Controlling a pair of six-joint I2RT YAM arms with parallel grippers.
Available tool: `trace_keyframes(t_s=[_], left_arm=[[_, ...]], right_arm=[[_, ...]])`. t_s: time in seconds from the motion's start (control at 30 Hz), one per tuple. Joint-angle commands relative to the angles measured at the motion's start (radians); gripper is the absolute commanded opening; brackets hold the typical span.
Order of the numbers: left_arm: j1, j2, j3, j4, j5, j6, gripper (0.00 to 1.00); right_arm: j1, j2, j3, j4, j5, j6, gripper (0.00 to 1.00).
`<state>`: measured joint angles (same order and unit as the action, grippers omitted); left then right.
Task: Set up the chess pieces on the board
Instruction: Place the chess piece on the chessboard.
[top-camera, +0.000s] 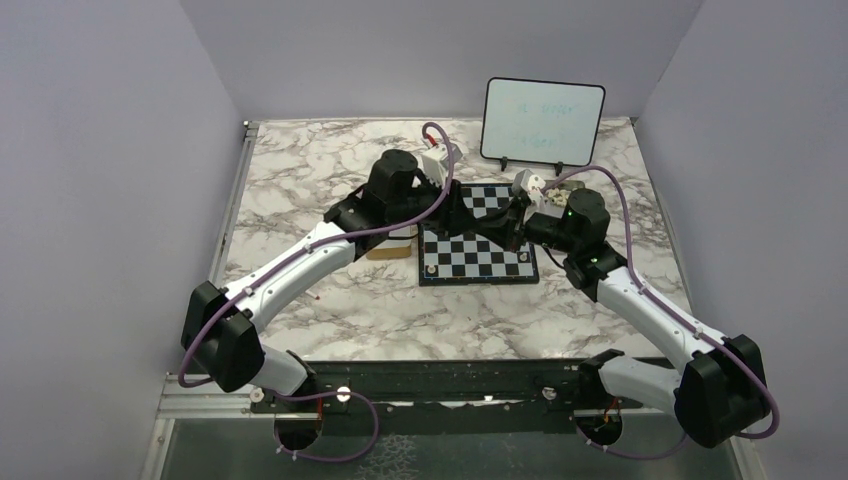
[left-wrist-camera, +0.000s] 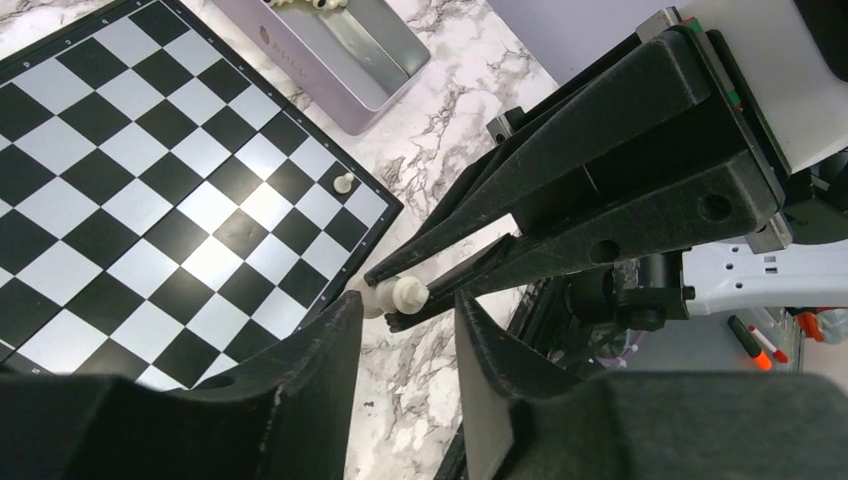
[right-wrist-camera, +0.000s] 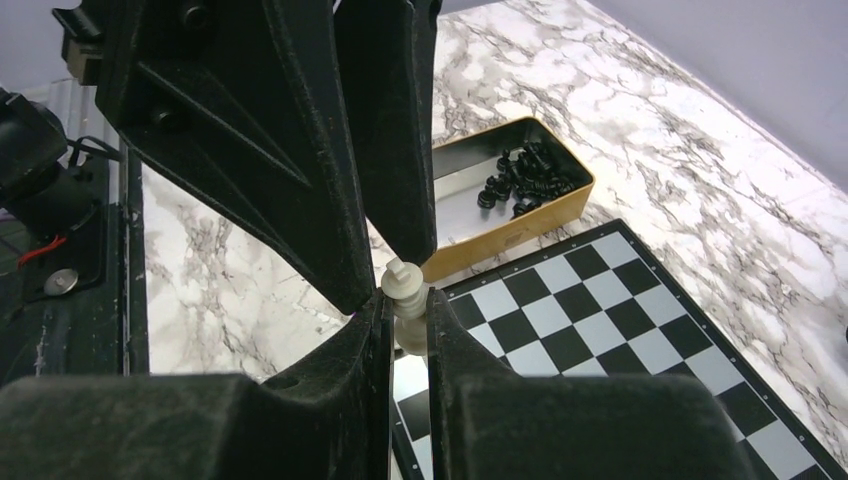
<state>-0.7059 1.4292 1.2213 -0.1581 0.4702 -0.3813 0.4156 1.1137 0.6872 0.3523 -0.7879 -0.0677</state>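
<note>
Two arms: in the top view they reach in from either side and meet over the middle of the board (left-wrist-camera: 150, 200).
Right gripper (right-wrist-camera: 406, 305): closed on a white piece (left-wrist-camera: 402, 294), one finger pressed against each side of it.
White piece: up in the air and clear of the squares, with its knobbed top poking out past the right fingertips.
Left gripper (left-wrist-camera: 408, 325): jaws parted, with a clear gap between them; the tips stand on either side of the held piece. Whether they touch it cannot be told.
Board: flat on the marble table (top-camera: 330, 310), nearly all of its squares bare.
Two pieces (left-wrist-camera: 343, 183): small white figures standing upright on the board, each close to a front corner.
Lilac tin (left-wrist-camera: 350, 70): on the table just beside one of those corners, with a few cream pieces showing at its far end.
Gold tin (right-wrist-camera: 510, 230): on the table just off another side of the board.
Black pieces (right-wrist-camera: 525, 175): heaped at one end of the gold tin.
Whiteboard (top-camera: 543, 122): upright at the back of the table, behind the board; its faint writing is too small to read.
</note>
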Motion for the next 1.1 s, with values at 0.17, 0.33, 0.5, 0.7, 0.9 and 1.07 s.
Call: trace_keyframes(t_s=[0.17, 0.33, 0.5, 0.7, 0.9, 1.07], left_arm=[[-0.041, 0.044, 0.036, 0.002, -0.129, -0.050, 0.32], [-0.046, 0.042, 0.031, 0.002, -0.177, -0.107, 0.38], [-0.046, 0.046, 0.024, 0.014, -0.222, -0.184, 0.45], [-0.046, 0.045, 0.004, 0.080, -0.180, -0.289, 0.51], [-0.046, 0.044, -0.008, 0.077, -0.215, -0.329, 0.43], [-0.052, 0.059, 0.004, 0.042, -0.259, -0.328, 0.36]], right_arm=[[0.009, -0.009, 0.017, 0.033, -0.007, 0.006, 0.17], [0.009, 0.003, 0.026, 0.034, -0.003, 0.009, 0.17], [0.009, 0.005, 0.024, 0.045, -0.007, 0.018, 0.17], [0.010, -0.003, 0.019, 0.047, -0.003, 0.022, 0.17], [0.009, -0.007, 0.009, 0.062, 0.001, 0.028, 0.17], [0.009, -0.011, 0.011, 0.055, 0.006, 0.024, 0.17]])
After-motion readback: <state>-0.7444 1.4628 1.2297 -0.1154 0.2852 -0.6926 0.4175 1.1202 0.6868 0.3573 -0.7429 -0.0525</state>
